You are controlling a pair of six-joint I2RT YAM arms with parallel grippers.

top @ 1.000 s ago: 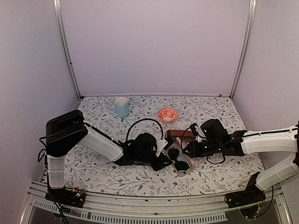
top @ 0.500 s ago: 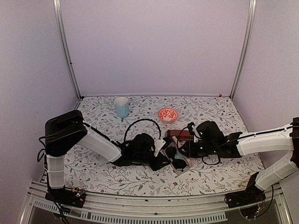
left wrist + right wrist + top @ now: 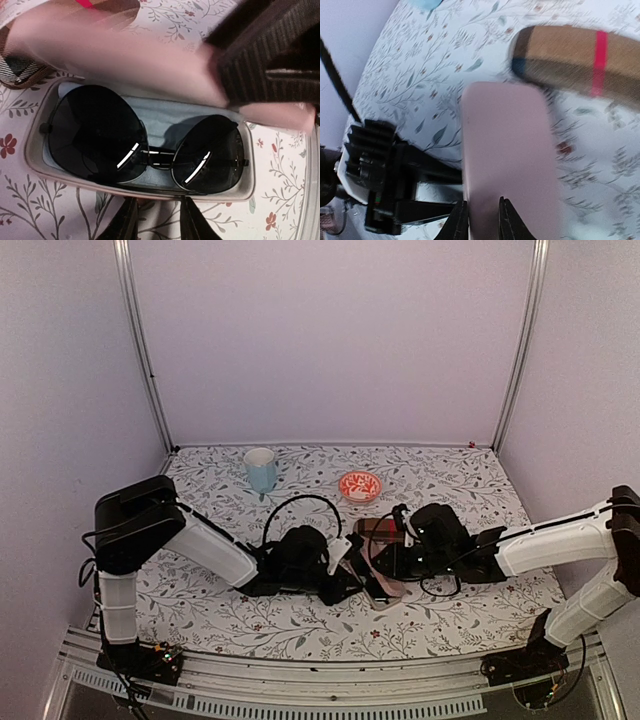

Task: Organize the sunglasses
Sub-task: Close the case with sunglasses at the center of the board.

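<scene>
The black sunglasses (image 3: 150,142) lie folded in the open tray of the pink case (image 3: 35,150), lenses up. The pink lid (image 3: 507,150) is tilted low over them and hides most of the tray in the top view. My left gripper (image 3: 157,222) is slightly open, its fingertips (image 3: 125,222) against the tray's near wall; it also shows in the top view (image 3: 347,578). My right gripper (image 3: 481,222) is narrowly open and rests on the lid, one finger at the lid's edge; in the top view it is over the case (image 3: 385,562). The pinkish see-through pair is out of view.
The brown case with a red band (image 3: 385,529) lies shut just behind the pink case, and shows in the right wrist view (image 3: 570,60). A light blue cup (image 3: 260,468) and a small red patterned bowl (image 3: 359,485) stand at the back.
My right gripper has moved left over the pink case, and the lid has swung down over the black sunglasses. My left gripper has stayed at the case's near side.
</scene>
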